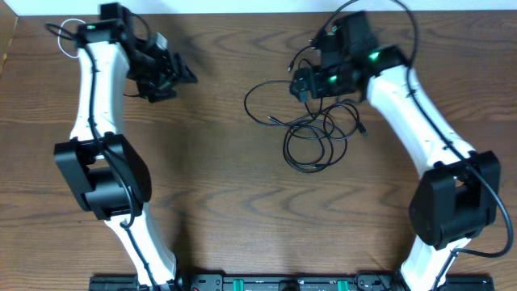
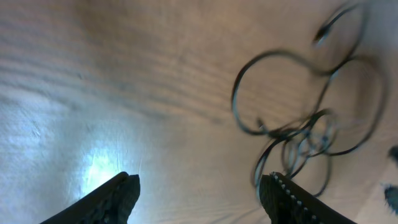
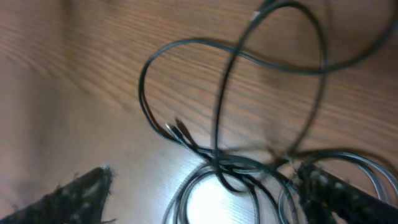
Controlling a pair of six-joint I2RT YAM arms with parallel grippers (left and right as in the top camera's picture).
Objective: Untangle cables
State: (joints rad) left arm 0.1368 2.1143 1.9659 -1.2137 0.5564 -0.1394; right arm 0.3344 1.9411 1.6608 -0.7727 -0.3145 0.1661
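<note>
Right of centre on the wooden table [image 1: 218, 186], black cables [image 1: 323, 121] in a loose tangle, overhead alone showing left gripper [image 1: 166, 77] well apart at upper left, its wrist view showing fingers spread and empty, right gripper [image 3: 205, 180] fingers wide, loops lying between them.

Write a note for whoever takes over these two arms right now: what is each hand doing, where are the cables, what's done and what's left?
Hands: the left hand is open and empty over bare wooden table, off to one side of the cables. The right hand is open too, hanging right above them, gripping nothing.
Cables: the black cables lie in one heap of crossed loops, right of the table's middle.
Done: nothing that shows; the loops cross one another.
Left: pull each cable out of the heap and lay them apart.
</note>
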